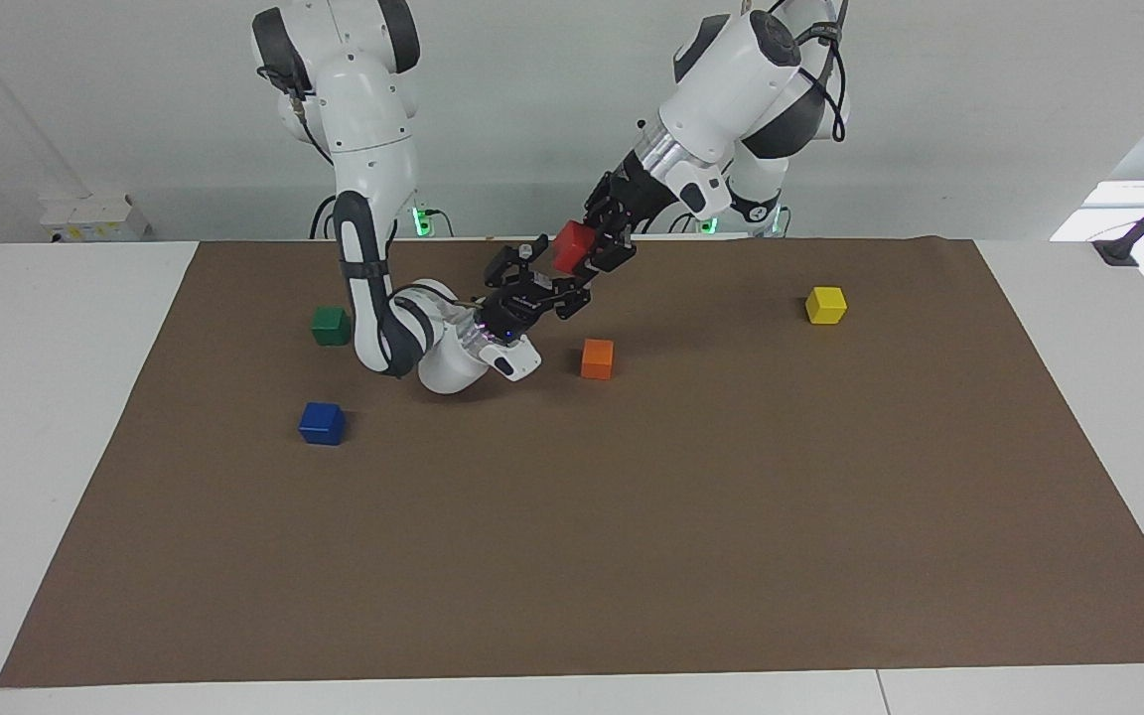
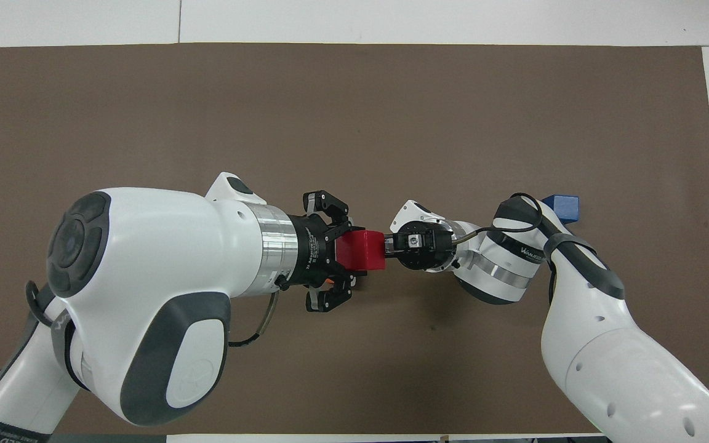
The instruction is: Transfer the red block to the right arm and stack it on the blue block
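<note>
The red block point(image 1: 573, 246) is held in the air over the mat's middle, on the robots' side, by my left gripper point(image 1: 594, 241), which is shut on it; both also show in the overhead view, block point(image 2: 362, 251) and left gripper point(image 2: 354, 252). My right gripper point(image 1: 544, 278) is open, its fingers spread just under and beside the red block; in the overhead view the right gripper point(image 2: 388, 246) meets the block's end. I cannot tell whether it touches the block. The blue block point(image 1: 322, 423) sits on the mat toward the right arm's end and shows in the overhead view point(image 2: 562, 207).
A green cube point(image 1: 331, 325) lies nearer to the robots than the blue block. An orange cube point(image 1: 597, 358) sits on the brown mat point(image 1: 632, 556) below the grippers. A yellow cube point(image 1: 826, 305) lies toward the left arm's end.
</note>
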Tool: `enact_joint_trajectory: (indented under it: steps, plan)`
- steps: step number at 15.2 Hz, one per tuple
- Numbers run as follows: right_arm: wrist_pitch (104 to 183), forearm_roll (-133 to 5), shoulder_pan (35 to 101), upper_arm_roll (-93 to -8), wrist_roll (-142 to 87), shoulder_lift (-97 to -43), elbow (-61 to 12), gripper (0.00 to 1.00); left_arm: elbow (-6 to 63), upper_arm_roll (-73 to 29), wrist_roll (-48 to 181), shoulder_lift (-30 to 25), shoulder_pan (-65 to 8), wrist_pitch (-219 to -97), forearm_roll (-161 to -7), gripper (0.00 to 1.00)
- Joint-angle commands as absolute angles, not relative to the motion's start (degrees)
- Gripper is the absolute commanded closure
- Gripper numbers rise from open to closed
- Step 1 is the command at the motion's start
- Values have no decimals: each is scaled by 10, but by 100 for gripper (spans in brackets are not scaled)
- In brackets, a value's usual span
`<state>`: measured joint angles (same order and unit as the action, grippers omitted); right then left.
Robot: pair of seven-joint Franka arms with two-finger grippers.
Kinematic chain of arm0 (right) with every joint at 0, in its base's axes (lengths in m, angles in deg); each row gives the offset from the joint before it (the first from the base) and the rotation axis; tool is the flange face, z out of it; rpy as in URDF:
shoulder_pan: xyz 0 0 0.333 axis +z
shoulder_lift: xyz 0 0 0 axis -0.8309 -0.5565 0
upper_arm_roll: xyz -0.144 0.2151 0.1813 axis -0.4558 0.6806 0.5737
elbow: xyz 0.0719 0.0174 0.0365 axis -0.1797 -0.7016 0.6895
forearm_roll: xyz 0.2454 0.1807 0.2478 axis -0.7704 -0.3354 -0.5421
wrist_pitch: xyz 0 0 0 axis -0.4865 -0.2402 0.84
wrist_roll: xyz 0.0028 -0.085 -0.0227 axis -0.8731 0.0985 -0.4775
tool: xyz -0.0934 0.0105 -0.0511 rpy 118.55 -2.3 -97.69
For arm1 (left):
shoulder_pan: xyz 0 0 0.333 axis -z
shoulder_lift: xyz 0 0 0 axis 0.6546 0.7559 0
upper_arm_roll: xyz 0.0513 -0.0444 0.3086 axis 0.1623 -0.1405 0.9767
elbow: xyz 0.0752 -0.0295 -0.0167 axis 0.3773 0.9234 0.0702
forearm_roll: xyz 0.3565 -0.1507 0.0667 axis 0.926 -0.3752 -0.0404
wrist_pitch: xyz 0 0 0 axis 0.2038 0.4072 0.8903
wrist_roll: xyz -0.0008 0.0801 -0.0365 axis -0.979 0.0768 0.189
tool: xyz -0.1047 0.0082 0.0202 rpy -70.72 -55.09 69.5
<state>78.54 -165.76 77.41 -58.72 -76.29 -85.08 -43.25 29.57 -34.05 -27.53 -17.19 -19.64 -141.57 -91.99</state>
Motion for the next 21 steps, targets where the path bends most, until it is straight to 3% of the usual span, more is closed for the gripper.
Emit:
enact_joint_trajectory:
  steps: [1, 4, 5, 6, 8, 12, 14, 21]
  plan:
    - [800, -1669, 789, -586, -791, -858, -423, 15, 327, -332, -289, -193, -180, -1448, -938, 100]
    - [799, -1668, 789, -586, -791, -858, -423, 17, 336, -331, -289, -197, -180, -1453, -938, 100]
    - [799, -1668, 789, -586, -791, -858, -423, 22, 336, -331, -289, -197, -180, -1456, -938, 100]
    - [801, -1668, 789, -586, -793, -858, -423, 37, 337, -331, -289, -197, -181, -1455, -938, 100]
    - [803, -1666, 789, -587, -802, -859, -424, 100, 340, -331, -289, -199, -183, -1455, -938, 100]
    - [816, -1663, 788, -587, -802, -858, -423, 100, 340, -331, -279, -200, -185, -1456, -937, 100]
    - [817, -1663, 789, -587, -802, -857, -424, 100, 332, -325, -291, -196, -189, -1455, -935, 0]
    - [818, -1663, 786, -587, -800, -851, -422, 100, 340, -324, -187, -200, -302, -1450, -932, 0]
